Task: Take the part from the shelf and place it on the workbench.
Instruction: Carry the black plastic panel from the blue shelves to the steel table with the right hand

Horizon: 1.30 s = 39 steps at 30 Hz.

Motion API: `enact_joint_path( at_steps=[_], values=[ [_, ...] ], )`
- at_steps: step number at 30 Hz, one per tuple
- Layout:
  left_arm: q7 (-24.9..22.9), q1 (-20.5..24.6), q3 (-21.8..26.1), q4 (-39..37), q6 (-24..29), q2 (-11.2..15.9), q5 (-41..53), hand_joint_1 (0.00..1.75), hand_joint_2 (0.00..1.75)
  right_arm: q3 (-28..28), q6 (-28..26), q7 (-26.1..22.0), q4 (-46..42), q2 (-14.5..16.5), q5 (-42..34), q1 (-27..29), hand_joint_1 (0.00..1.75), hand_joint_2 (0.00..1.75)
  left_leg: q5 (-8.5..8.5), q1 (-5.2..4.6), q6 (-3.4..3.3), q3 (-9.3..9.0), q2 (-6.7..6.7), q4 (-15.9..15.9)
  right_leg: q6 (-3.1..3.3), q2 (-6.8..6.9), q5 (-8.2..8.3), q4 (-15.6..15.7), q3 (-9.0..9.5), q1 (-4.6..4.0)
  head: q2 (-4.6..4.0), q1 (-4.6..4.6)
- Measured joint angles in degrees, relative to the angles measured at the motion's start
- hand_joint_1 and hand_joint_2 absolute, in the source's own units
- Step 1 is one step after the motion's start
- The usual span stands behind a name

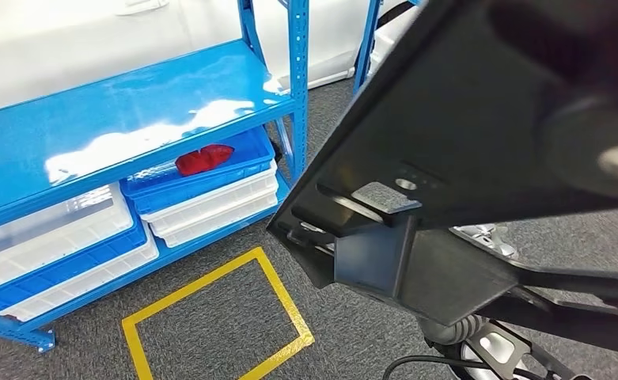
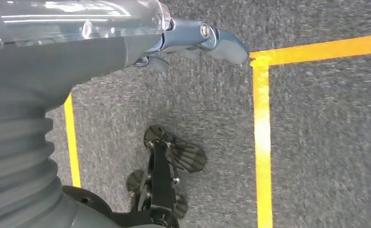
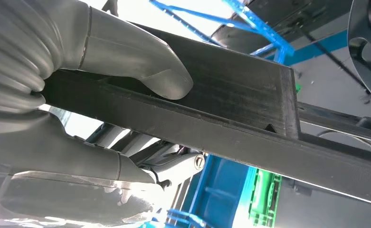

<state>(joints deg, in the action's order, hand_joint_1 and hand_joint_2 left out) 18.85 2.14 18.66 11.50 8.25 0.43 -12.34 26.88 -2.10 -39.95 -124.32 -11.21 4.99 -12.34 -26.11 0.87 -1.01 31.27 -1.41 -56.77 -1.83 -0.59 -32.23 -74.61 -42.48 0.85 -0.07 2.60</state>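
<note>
The part (image 1: 464, 150), a large matte black bracket of flat plates and angled ribs, is held up close at three o'clock, clamped in the right hand (image 3: 126, 123), thumb (image 3: 145, 66) pressed on its flat face. At nine o'clock the glossy blue shelf (image 1: 131, 119) carries stacked blue and white trays (image 1: 210, 202); one blue tray holds a red piece (image 1: 204, 158). Yellow tape (image 1: 218, 317) frames grey carpet. The left hand (image 2: 193, 45) hangs over the carpet holding nothing, fingers loosely apart.

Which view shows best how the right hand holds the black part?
The right wrist view: the right hand clamps the black part between its thumb and fingers. The head view shows the part large, but no grip. The left wrist view shows carpet.
</note>
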Motion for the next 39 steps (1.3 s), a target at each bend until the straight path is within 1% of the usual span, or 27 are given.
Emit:
enact_joint_path(
  at_steps=[1, 2, 3, 5, 6, 7, 9, 11, 13, 14, 15, 16, 17, 18, 20, 22, 24, 26, 28, 30, 31, 32, 33, 34, 36, 37, 39],
  values=[
    [-0.1, 0.0, 0.0, 0.0, 0.3, -0.1, -0.1, 0.00, 1.75, 0.1, 0.0, 0.0, 0.0, 0.0, -0.1, 0.0, 1.75, 1.75, -0.05, -0.01, 0.06, 0.00, -0.72, 0.0, -0.08, 0.17, 0.63, 0.1, 0.15, 0.06, 0.00, 0.00],
    [-0.2, 0.1, 0.0, 0.0, 0.5, -0.2, -0.1, 0.00, 1.75, 0.2, 0.1, 0.0, 0.0, 0.0, -0.2, -0.1, 1.75, 1.75, -0.12, -0.01, 0.15, -0.04, -1.40, -0.1, -0.07, 0.53, 2.18, 2.5, 1.55, 0.10, 0.00, 0.00],
    [-0.3, 0.2, 0.0, 0.0, 0.7, -0.3, -0.1, 0.00, 1.75, 0.3, 0.2, 0.0, 0.0, 0.0, -0.4, -0.2, 1.75, 1.75, -0.24, -0.03, 0.31, -0.13, -2.00, -0.2, 0.03, 1.40, 4.11, 6.7, 3.87, 0.06, 0.00, 0.00],
    [-0.6, 0.3, 0.1, 0.0, 1.1, -0.4, -0.2, 0.00, 1.75, 0.5, 0.5, 0.0, 0.0, 0.0, -0.9, -0.6, 1.75, 1.75, -0.58, -0.35, 0.80, -0.27, -3.03, -0.4, 0.86, 3.90, 6.29, 13.9, 7.76, -0.37, 0.00, 0.00],
    [-0.7, 0.3, 0.2, 0.0, 1.3, -0.4, -0.2, 0.00, 1.75, 0.5, 0.6, 0.0, 0.0, 0.0, -1.1, -0.8, 1.75, 1.75, -0.73, -0.51, 1.11, -0.33, -3.51, -0.5, 1.34, 4.62, 6.54, 15.6, 8.54, -0.59, 0.00, 0.00],
    [-0.9, 0.3, 0.2, 0.0, 1.4, -0.4, -0.2, 0.00, 1.75, 0.6, 0.8, 0.0, 0.0, 0.1, -1.1, -0.9, 1.75, 1.75, -0.83, -0.66, 1.41, -0.40, -4.01, -0.5, 1.83, 4.67, 6.37, 16.0, 8.53, -0.78, 0.00, 0.00],
    [-1.2, 0.4, 0.3, 0.0, 1.6, -0.4, -0.2, 0.00, 1.75, 0.6, 1.0, 0.0, -0.1, 0.2, -0.8, -1.0, 1.75, 1.75, -1.10, -0.58, 2.07, -0.63, -4.63, -0.6, 2.54, 3.33, 6.64, 16.2, 8.37, -0.63, 0.00, 0.00],
    [-1.5, 0.4, 0.3, 0.0, 1.4, -0.5, -0.1, 0.00, 1.75, 0.8, 0.8, 0.0, -0.3, 0.5, -0.1, -0.8, 1.75, 1.75, -3.08, -0.35, 2.68, 0.15, -2.69, -3.0, 3.25, 2.17, 6.99, 16.5, 8.45, -0.35, 0.01, 0.00],
    [-1.6, 0.2, 0.3, 0.0, 1.1, -0.6, 0.0, 0.00, 1.75, 1.1, 0.5, 0.0, -0.6, 1.0, 0.4, -0.4, 1.75, 1.75, -6.95, -0.20, 3.02, 3.04, -0.09, -9.7, 3.73, 0.96, 7.19, 16.6, 8.39, -0.31, 0.01, 0.00],
    [-1.6, 0.0, 0.3, 0.0, 0.9, -0.6, 0.1, 0.00, 1.75, 1.3, 0.3, 0.0, -0.7, 1.2, 0.6, -0.1, 1.75, 1.75, -8.55, -0.19, 3.09, 4.78, 0.39, -13.5, 3.84, 0.24, 7.23, 16.6, 8.34, -0.36, 0.01, 0.00],
    [-1.6, -0.1, 0.3, 0.0, 0.7, -0.6, 0.2, 0.00, 1.75, 1.5, 0.1, 0.0, -0.9, 1.4, 0.6, 0.3, 1.75, 1.75, -9.23, -0.19, 3.12, 6.02, 0.61, -16.1, 3.90, -0.51, 7.25, 16.6, 8.31, -0.42, 0.00, 0.00],
    [-1.6, -0.2, 0.3, 0.0, 0.6, -0.6, 0.3, 0.00, 1.75, 1.7, 0.1, 0.0, -1.0, 1.5, 0.6, 0.5, 1.75, 1.75, -8.76, -0.19, 3.08, 6.41, 0.74, -16.8, 3.90, -1.32, 7.26, 16.5, 8.31, -0.44, 0.01, 0.00],
    [-1.6, -0.2, 0.3, 0.0, 0.6, -0.7, 0.4, 0.00, 1.75, 1.9, 0.0, 0.0, -1.1, 1.6, 0.5, 0.6, 1.75, 1.75, -7.21, -0.18, 2.98, 5.78, 0.91, -15.2, 3.88, -2.12, 7.25, 16.4, 8.34, -0.45, 0.01, 0.00],
    [-1.6, -0.2, 0.3, 0.0, 0.6, -0.7, 0.5, 0.00, 1.75, 2.0, 0.1, 0.0, -1.2, 1.6, 0.1, 0.5, 1.75, 1.75, -4.96, -0.14, 2.83, 4.28, 1.36, -11.7, 3.83, -2.89, 7.22, 16.3, 8.36, -0.45, 0.01, 0.00],
    [-1.7, -0.1, 0.4, 0.0, 0.7, -0.7, 0.7, 0.00, 1.75, 2.3, 0.6, 0.0, -1.2, 1.6, -1.3, -0.5, 1.75, 1.75, -1.73, 0.00, 2.36, 1.18, 3.79, -4.3, 3.47, -4.36, 7.21, 15.9, 8.20, -0.49, 0.01, 0.00],
    [-1.8, 0.2, 0.5, 0.0, 0.8, -0.7, 0.9, 0.00, 1.75, 2.4, 1.2, 0.0, -1.1, 1.7, -2.8, -2.0, 1.75, 1.75, -1.15, -0.05, 1.91, 0.04, 5.33, -1.3, 2.70, -5.63, 7.47, 15.8, 7.69, -0.35, 0.01, 0.01],
    [-1.8, 0.5, 0.7, 0.0, 0.8, -0.8, 0.9, 0.00, 1.75, 2.4, 1.9, 0.0, -0.8, 1.7, -4.0, -3.2, 1.75, 1.75, -0.83, -0.05, 1.30, -0.09, 4.39, -0.9, 1.83, -6.58, 7.83, 16.0, 7.33, -0.20, 0.02, 0.01],
    [-1.8, 0.7, 1.0, 0.0, 0.9, -1.0, 0.9, 0.00, 1.75, 2.4, 2.3, 0.0, -0.4, 1.7, -5.5, -4.5, 1.75, 1.75, -0.29, 0.20, 0.53, -0.23, 3.08, -0.3, 1.25, -4.82, 6.68, 14.4, 6.41, -0.41, 0.01, -0.01],
    [-1.8, 0.7, 1.2, 0.0, 1.1, -1.0, 0.8, 0.00, 1.75, 2.4, 2.6, 0.0, 0.2, 1.7, -6.9, -6.1, 1.75, 1.75, -0.06, 0.15, 0.12, -0.19, 1.61, 0.0, 0.92, -1.51, 3.23, 8.2, 3.47, -0.51, 0.01, -0.01],
    [-1.9, 0.5, 1.4, 0.0, 1.5, -1.1, 0.8, 0.00, 1.75, 2.3, 2.8, 0.0, 1.1, 1.7, -8.0, -7.1, 1.75, 1.75, -0.09, -0.03, 0.03, -0.10, 0.14, 0.0, 0.64, -0.10, 0.40, 1.1, 0.19, -0.33, 0.01, 0.00],
    [-2.0, 0.5, 1.4, 0.0, 1.7, -1.2, 0.8, 0.00, 1.75, 2.3, 2.8, 0.1, 1.4, 1.7, -8.5, -7.3, 1.75, 1.75, -0.13, -0.08, 0.02, -0.09, -0.57, 0.0, 0.55, 0.16, 0.42, -0.2, -0.27, -0.23, 0.00, 0.00],
    [-2.1, 0.5, 1.5, 0.0, 1.9, -1.2, 0.8, 0.00, 1.75, 2.3, 2.7, 0.1, 1.7, 1.7, -8.9, -7.5, 1.75, 1.75, -0.19, -0.10, 0.06, -0.10, -1.24, -0.1, 0.54, 0.39, 1.45, 0.9, 0.43, -0.16, 0.00, 0.00],
    [-2.3, 0.6, 1.5, 0.0, 2.2, -1.3, 0.8, 0.00, 1.75, 2.2, 2.5, 0.1, 2.0, 1.7, -9.2, -7.8, 1.75, 1.75, -0.28, -0.11, 0.14, -0.15, -1.84, -0.1, 0.62, 0.83, 3.22, 4.2, 2.25, -0.12, 0.00, 0.00],
    [-2.6, 0.6, 1.6, 0.0, 2.5, -1.4, 0.9, 0.00, 1.75, 2.2, 2.2, 0.1, 2.1, 1.7, -9.5, -8.1, 1.75, 1.75, -0.41, -0.16, 0.28, -0.24, -2.43, -0.2, 0.81, 1.89, 4.84, 8.6, 4.62, -0.19, 0.01, 0.00],
    [-3.0, 0.6, 1.6, 0.0, 3.0, -1.5, 1.0, 0.00, 1.75, 2.1, 1.7, 0.0, 2.3, 1.7, -10.2, -8.8, 1.75, 1.75, -0.74, -0.48, 0.77, -0.35, -3.41, -0.4, 1.46, 3.75, 6.57, 15.0, 7.88, -0.63, 0.01, 0.00],
    [-3.2, 0.7, 1.7, 0.0, 3.3, -1.5, 1.1, 0.00, 1.75, 2.1, 1.4, 0.0, 2.3, 1.6, -10.7, -9.1, 1.75, 1.75, -0.86, -0.64, 1.05, -0.41, -3.88, -0.5, 1.78, 4.14, 6.59, 16.2, 8.35, -0.86, 0.01, 0.00],
    [-3.4, 0.7, 1.7, 0.0, 3.8, -1.5, 1.1, 0.00, 1.75, 2.0, 1.0, 0.0, 2.5, 1.3, -11.6, -9.4, 1.75, 1.75, -1.07, -0.72, 1.66, -0.60, -4.66, -0.4, 2.38, 3.01, 6.71, 16.3, 8.23, -0.93, 0.00, 0.00]
  ],
)
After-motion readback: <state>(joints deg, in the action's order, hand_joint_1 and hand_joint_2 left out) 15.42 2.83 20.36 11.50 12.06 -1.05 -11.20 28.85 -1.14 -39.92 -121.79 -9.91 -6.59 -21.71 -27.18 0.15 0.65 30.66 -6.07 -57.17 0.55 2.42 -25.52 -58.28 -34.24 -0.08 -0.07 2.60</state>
